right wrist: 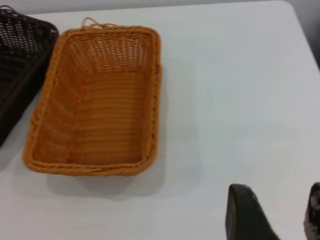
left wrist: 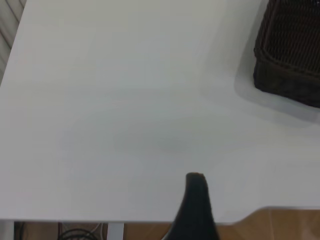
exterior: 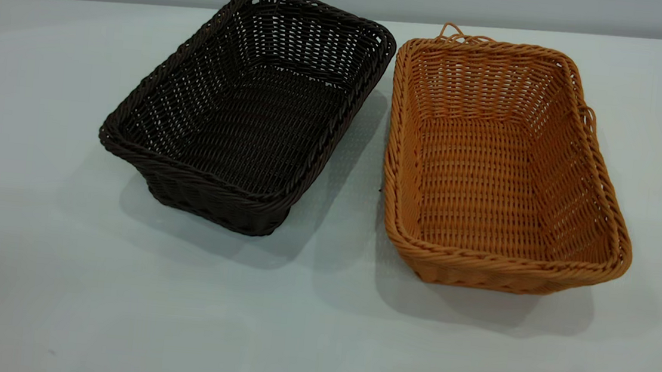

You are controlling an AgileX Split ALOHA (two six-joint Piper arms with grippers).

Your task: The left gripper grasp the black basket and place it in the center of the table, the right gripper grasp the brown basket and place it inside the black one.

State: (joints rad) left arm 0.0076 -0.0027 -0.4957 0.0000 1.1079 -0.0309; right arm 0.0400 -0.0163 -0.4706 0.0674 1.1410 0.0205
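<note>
Both wrist views alone show end effectors: left end effector [left wrist: 196, 200], right end effector [right wrist: 272, 212].

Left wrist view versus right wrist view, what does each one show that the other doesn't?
Only the left wrist view shows the left end effector, one dark fingertip over the table's near edge, with floor and cables beyond it.

Only the right wrist view shows the whole brown basket, empty and upright, plus the right end effector with its fingers apart, well clear of that basket.

Both show the white table and part of the black basket, resting on the tabletop, ungrasped.
</note>
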